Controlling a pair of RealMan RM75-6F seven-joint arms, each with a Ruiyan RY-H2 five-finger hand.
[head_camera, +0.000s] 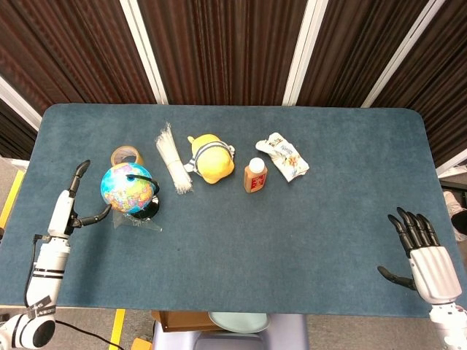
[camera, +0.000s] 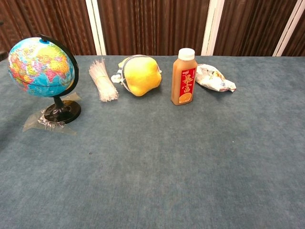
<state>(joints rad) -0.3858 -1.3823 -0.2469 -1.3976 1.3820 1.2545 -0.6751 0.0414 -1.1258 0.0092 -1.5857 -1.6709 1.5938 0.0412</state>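
My left hand (head_camera: pixel 73 200) sits at the lower left of the head view, fingers extended and apart, holding nothing. Its thumb points toward the globe (head_camera: pixel 128 187) just beside it; I judge there is a small gap, no contact. The chest view does not show this hand. My right hand (head_camera: pixel 425 251) rests at the lower right of the head view near the tabletop (head_camera: pixel 292 240) edge, fingers spread, released, well apart from every object.

The globe stands upright on its black base at the left of the row, on a scrap of clear plastic wrap (camera: pixel 40 122). The base keeps it stable; the wrap appears to be leftover packaging under the stand.

Object count, in a row across the upper middle of the frame:
- One globe.
- One roll of tape (head_camera: pixel 125 155), lying flat behind the globe, seen only in the head view.
- One bundle of clear plastic strips (head_camera: pixel 173 166), lying flat, just right of the globe.
- One yellow plush toy (head_camera: pixel 211 158), lying on its side.
- One juice bottle (head_camera: pixel 255 175), upright, cap on.
- One crumpled snack packet (head_camera: pixel 286 156), lying flat at the right end.

The row leaves each item apart from its neighbours, which I judge allows access from the near side.
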